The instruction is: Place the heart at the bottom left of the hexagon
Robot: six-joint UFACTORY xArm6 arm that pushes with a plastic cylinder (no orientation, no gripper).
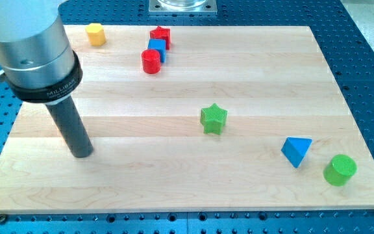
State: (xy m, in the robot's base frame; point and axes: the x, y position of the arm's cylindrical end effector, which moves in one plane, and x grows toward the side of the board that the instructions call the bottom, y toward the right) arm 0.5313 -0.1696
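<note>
Heart not visible (maybe behind rod). Yellow hexagon (95, 34) well above my tip (82, 153), slightly right. No jaws, bare rod.

A robotics lab: a pale wooden board desk (174, 97) sits on a blue metal breadboard bench with a grid of threaded holes (362, 45), a grey machined metal mounting plate (183, 6) fixed at the view's top edge.
</note>
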